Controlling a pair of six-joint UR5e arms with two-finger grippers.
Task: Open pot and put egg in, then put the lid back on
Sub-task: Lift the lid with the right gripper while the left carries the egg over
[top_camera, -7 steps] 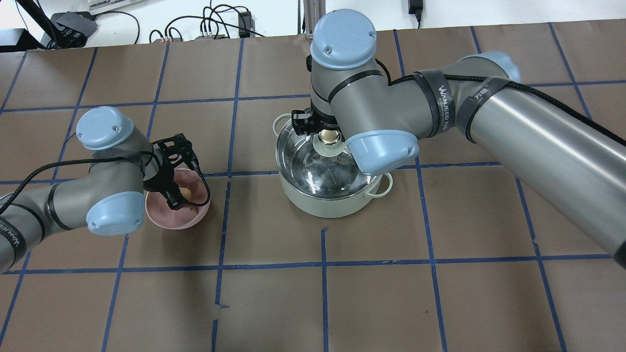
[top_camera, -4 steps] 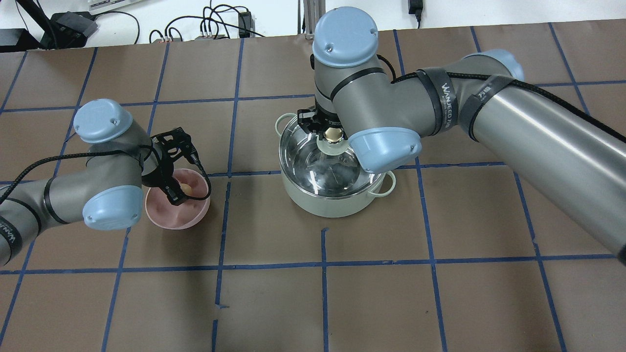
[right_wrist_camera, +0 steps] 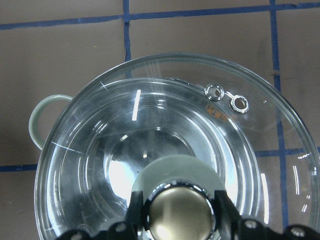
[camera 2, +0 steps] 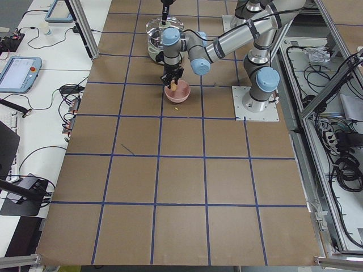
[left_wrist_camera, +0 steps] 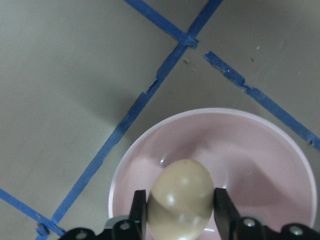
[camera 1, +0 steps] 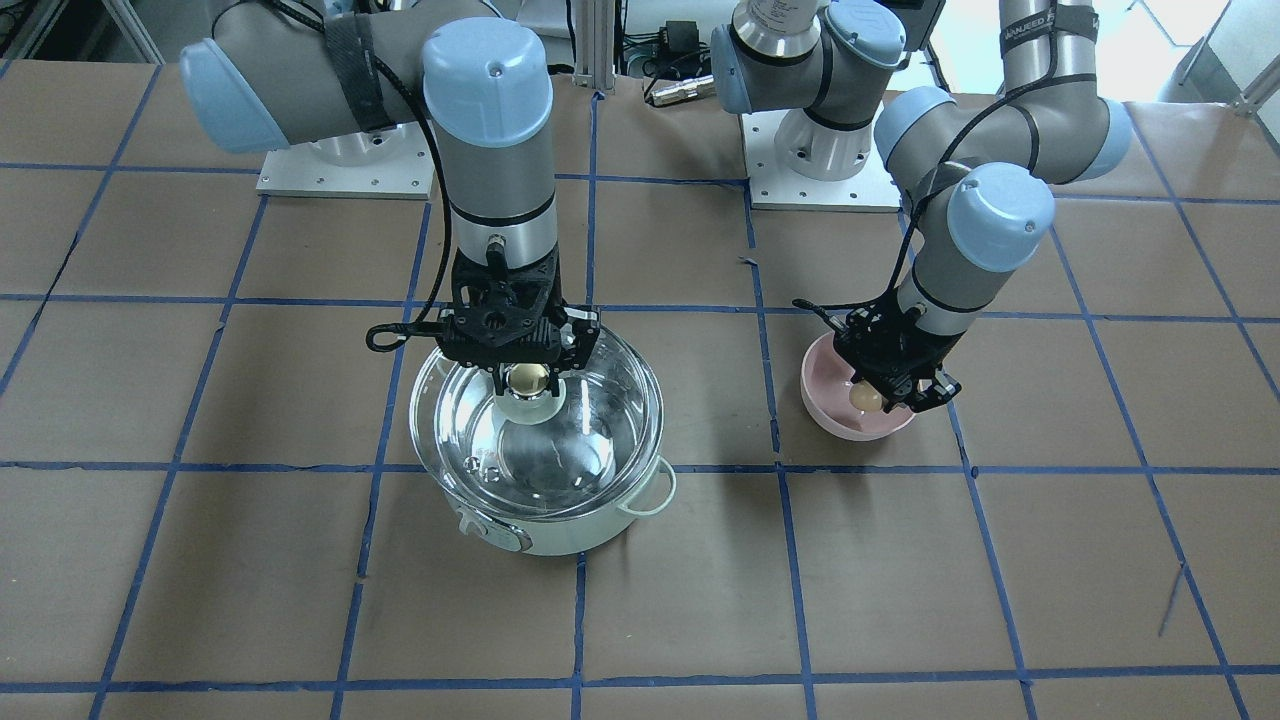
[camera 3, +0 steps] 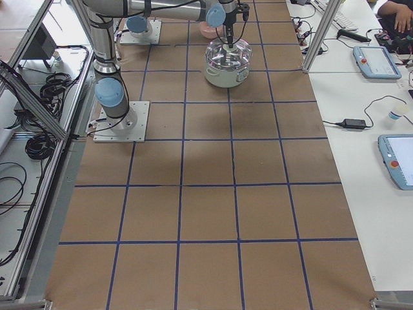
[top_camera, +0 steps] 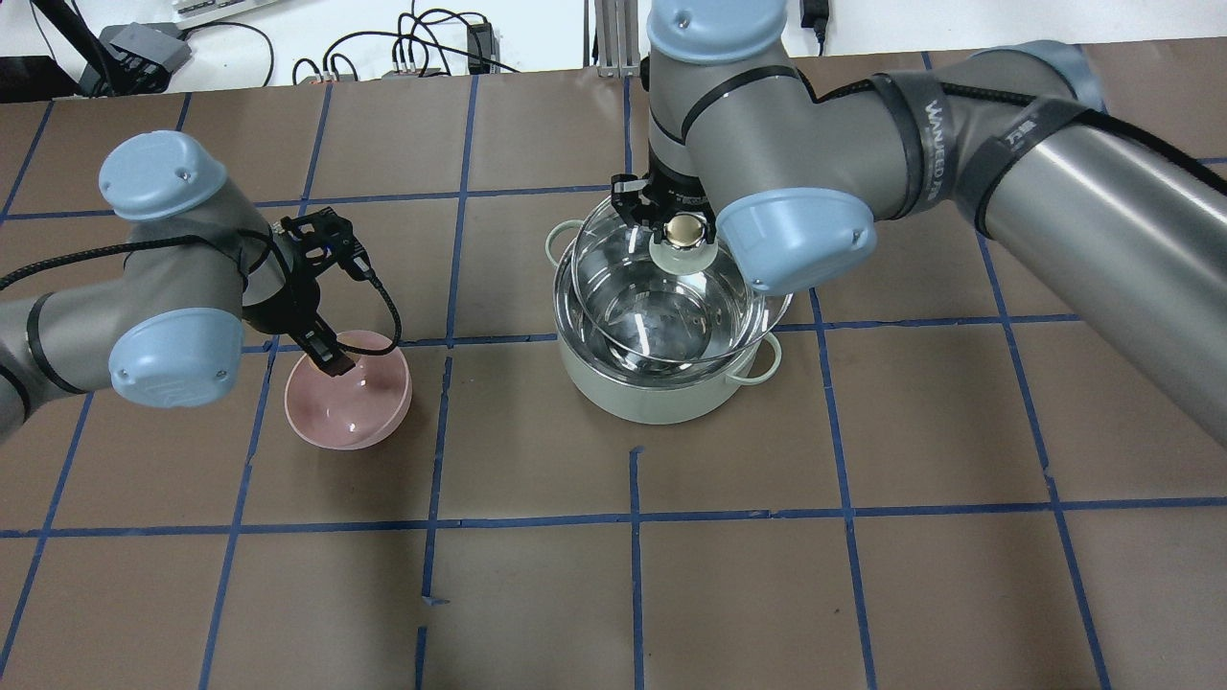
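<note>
The pot stands near the middle of the table, a little toward the far edge from the robot. Its steel inside shows through the glass of the lid. The lid hangs just above the pot, level and shifted slightly toward the far edge, so the two rims do not line up. Whether they touch anywhere is hard to tell through the glass. Two metal vents sit near the lid's rim, and one pot handle shows beside it.

A pink bowl sits toward the table's left end, well apart from the pot. The egg is over the bowl's inside, held above its floor.

Blue tape marks the table in squares. Cables lie beyond the far edge. In the overhead view the right arm's wrist covers the pot's far right rim.

The right gripper points straight down and is clenched on the lid's cream-gold knob, with one finger on each side of it. It carries the lid by that knob alone. The left gripper points down over the bowl's inside. Its fingers are narrowed to the egg's width and press the egg's two sides.
</note>
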